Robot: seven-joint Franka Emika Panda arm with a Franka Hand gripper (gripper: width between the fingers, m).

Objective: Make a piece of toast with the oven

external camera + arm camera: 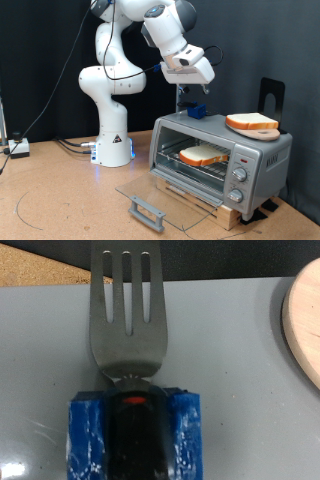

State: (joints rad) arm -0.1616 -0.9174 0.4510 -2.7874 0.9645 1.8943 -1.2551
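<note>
Your gripper point(193, 108) is open above a fork point(127, 315) on the oven point(218, 160) roof | door open, toast point(203, 155) on the rack below, fork tines pointing down

Arm point(112, 70): glossy white, rounded segments, dark joint seams
Base point(113, 148): white flared pedestal, blue glow at foot
Cables point(72, 146): thin, trailing left from base

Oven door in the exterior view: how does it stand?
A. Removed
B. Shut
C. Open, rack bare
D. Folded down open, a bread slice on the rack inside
D: the oven has its glass door lying flat in front, and a bread slice sits on the rack inside.
</note>
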